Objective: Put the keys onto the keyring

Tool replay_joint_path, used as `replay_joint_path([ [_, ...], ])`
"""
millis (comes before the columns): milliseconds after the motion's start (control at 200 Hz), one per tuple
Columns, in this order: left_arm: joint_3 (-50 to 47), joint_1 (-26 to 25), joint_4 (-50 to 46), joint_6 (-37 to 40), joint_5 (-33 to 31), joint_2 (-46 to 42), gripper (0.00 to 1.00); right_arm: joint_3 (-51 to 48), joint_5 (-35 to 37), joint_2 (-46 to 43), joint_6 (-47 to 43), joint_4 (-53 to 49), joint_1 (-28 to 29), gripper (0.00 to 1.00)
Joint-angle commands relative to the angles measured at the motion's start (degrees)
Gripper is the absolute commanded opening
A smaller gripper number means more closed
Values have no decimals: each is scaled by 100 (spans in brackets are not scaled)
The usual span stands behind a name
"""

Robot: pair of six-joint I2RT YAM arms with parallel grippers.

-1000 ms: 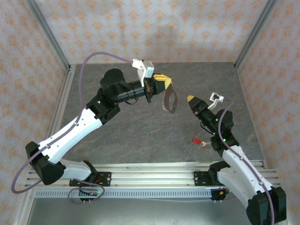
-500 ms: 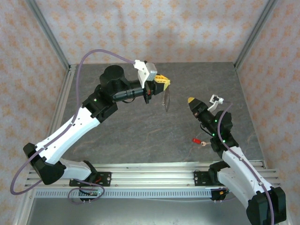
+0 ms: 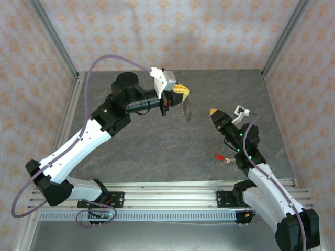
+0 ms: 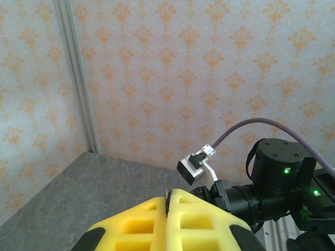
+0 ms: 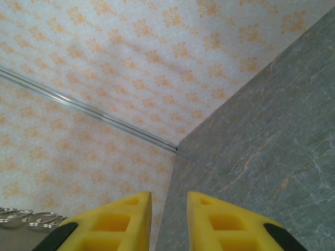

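Observation:
My left gripper (image 3: pixel 184 92) is raised over the back middle of the table, shut on the keyring (image 3: pixel 186 110), a thin beaded chain hanging below its yellow fingers. In the left wrist view a dark bit of the chain (image 4: pixel 168 195) is pinched at the tips of that gripper (image 4: pixel 170 198). My right gripper (image 3: pixel 213 111) hovers to the right of the chain, apart from it; its jaws (image 5: pixel 169 201) stand open with nothing between them. A stretch of silvery chain (image 5: pixel 29 218) shows at the lower left of the right wrist view. The key (image 3: pixel 219 156), red-headed, lies on the table beside the right arm.
The grey stone table (image 3: pixel 157 151) is walled by patterned panels with metal posts at the back corners (image 3: pixel 78 73). An aluminium rail (image 3: pixel 167 188) runs along the near edge. The right arm's wrist camera (image 4: pixel 192 168) sits close ahead of the left gripper.
The left gripper has turned and shifted slightly left, and the hanging chain has swung from a wide loop to a narrow edge-on strand. The right arm and the key have not moved.

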Motion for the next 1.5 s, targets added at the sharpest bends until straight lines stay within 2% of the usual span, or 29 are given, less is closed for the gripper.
replay_joint_path([
  [0,-41,5,624,-368,302,-7,0,231,-54,27,-88,103,-14,24],
  [355,-480,24,2816,-2111,675,-99,0,675,-314,586,-171,559,-14,23],
  [575,-498,15,3615,-2773,667,-5,0,675,-349,831,-255,759,-19,23],
  [1021,-333,-109,3592,-2724,650,-12,0,743,-463,861,-518,653,-13,21],
  [1326,-253,-121,2987,-2518,623,70,0,1854,-844,522,-759,304,-11,20],
  [1496,-373,-67,2850,-2526,462,129,0,2245,-1122,419,-539,652,-16,19],
])
